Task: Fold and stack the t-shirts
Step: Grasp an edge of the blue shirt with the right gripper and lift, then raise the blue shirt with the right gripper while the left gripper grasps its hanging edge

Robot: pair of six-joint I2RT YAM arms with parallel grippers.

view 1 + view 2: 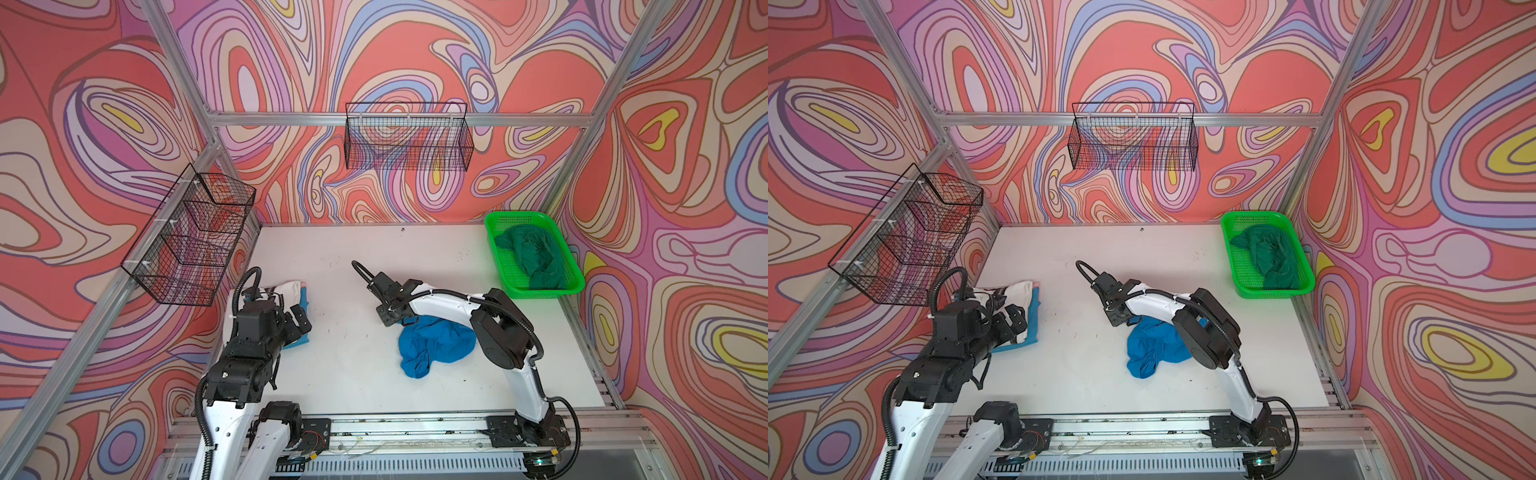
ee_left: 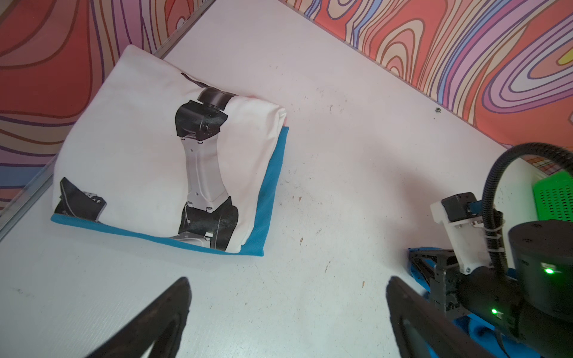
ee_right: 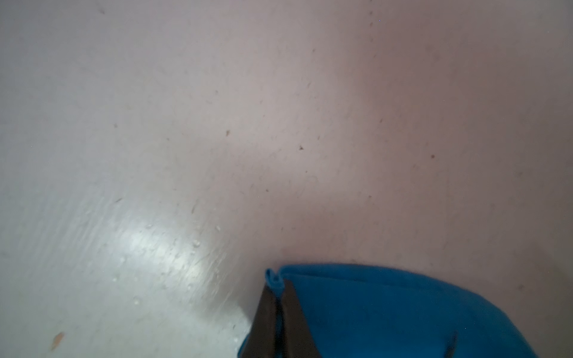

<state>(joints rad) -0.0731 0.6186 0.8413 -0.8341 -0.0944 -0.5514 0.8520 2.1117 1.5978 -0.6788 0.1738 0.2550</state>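
Note:
A crumpled bright blue t-shirt (image 1: 432,345) (image 1: 1154,345) lies on the white table right of centre. My right gripper (image 1: 385,321) (image 3: 277,286) is down at its far left edge, shut on a pinched fold of the blue cloth (image 3: 387,310). At the left, a folded white t-shirt with black-grey print (image 2: 139,139) (image 1: 286,289) rests on a folded lighter blue t-shirt (image 2: 266,192) (image 1: 1034,309). My left gripper (image 1: 301,318) (image 2: 286,282) hovers beside that stack, open and empty. A dark green t-shirt (image 1: 532,253) (image 1: 1273,257) lies bunched in the green basket.
The bright green mesh basket (image 1: 540,293) (image 1: 1266,293) stands at the table's far right corner. Black wire baskets hang on the back wall (image 1: 407,137) and the left wall (image 1: 191,241). An aluminium rail (image 1: 415,428) carrying both arm bases runs along the front edge.

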